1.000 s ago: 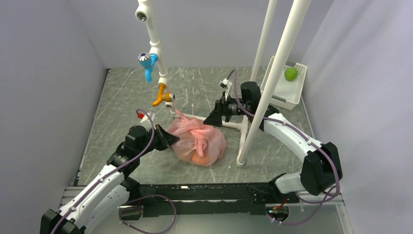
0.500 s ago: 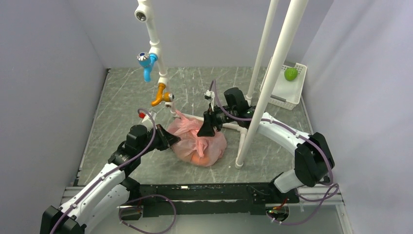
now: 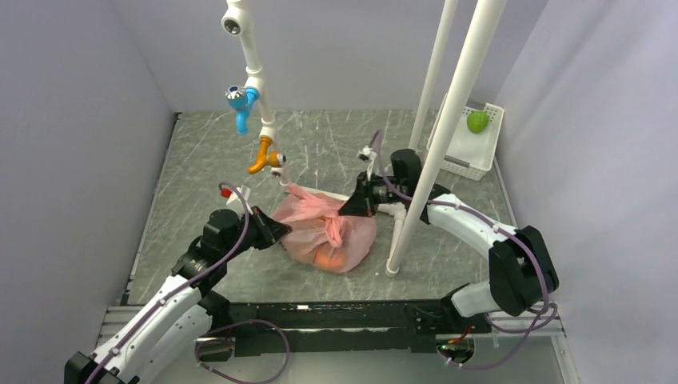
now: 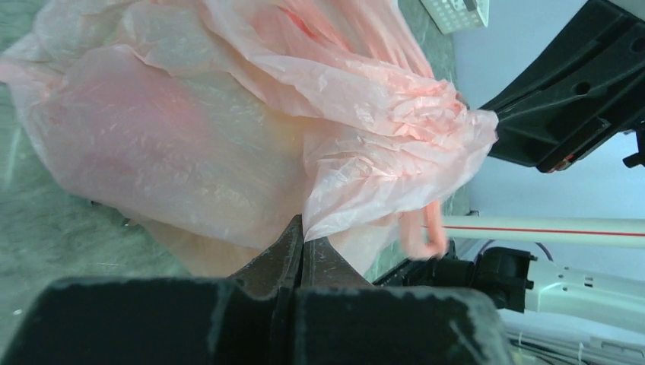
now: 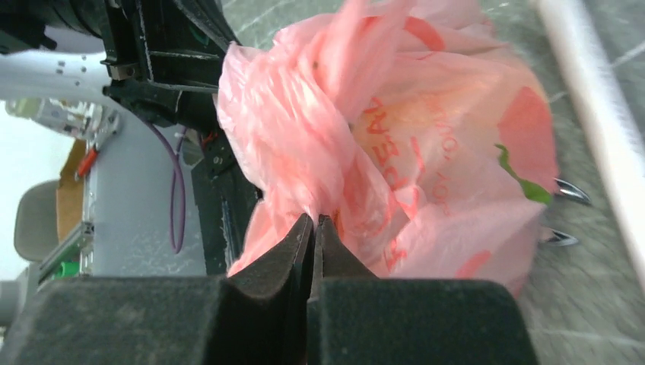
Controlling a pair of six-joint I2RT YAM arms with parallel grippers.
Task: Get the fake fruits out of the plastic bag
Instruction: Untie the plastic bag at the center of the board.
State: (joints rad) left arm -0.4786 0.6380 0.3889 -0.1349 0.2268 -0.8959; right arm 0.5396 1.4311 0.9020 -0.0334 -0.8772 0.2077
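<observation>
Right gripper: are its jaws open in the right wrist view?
No, the right gripper is pinched shut on a fold of the plastic bag.

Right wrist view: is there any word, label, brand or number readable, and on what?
Red printing on the plastic bag: sideways capital letters, too creased and blurred to read as words.
No other text is legible in any view.

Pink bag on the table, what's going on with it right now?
The left gripper is pinched shut on the plastic bag from its left side, and the right gripper is shut on a bunched fold from the right. The fake fruits are inside, an orange one showing through the film.
</observation>
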